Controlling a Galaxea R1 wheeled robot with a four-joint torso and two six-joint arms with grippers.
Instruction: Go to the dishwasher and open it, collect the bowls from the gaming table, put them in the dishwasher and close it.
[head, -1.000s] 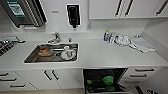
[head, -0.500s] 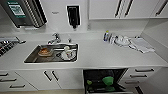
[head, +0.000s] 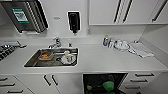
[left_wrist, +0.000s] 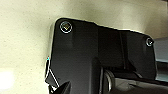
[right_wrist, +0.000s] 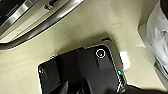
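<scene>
Facing a white kitchen counter (head: 105, 62) square-on from the head view, with the dishwasher (head: 103, 83) standing open low and near, just right of centre under the counter edge, its dark interior showing. Two of the bowls (head: 108, 85) are sitting inside it, a larger green one and a smaller yellow-green one (head: 89, 87) to its left, apart from each other; what they rest on is too dark to tell. The dishwasher door itself is running off the near edge, so how far it is dropped is unclear. Judging by this, loading looks at least partly done and closing is what the scene is pointing at; the opening is lying below and ahead, slightly right of the robot's middle, so the right arm is probably the nearer one. No gripper fingers are readable in either wrist view, so I cannot tell if either is apart or together. The right wrist view is looking down at pale floor with a steel-edged strip (right_wrist: 37, 20) running slantwise, possibly the door edge, not certain. On the counter: a steel sink (head: 53, 58) left of the dishwasher holding an orange-brown dish and a white cup on a plate; bottles (head: 108, 41) and a cloth (head: 141, 50) far right.
</scene>
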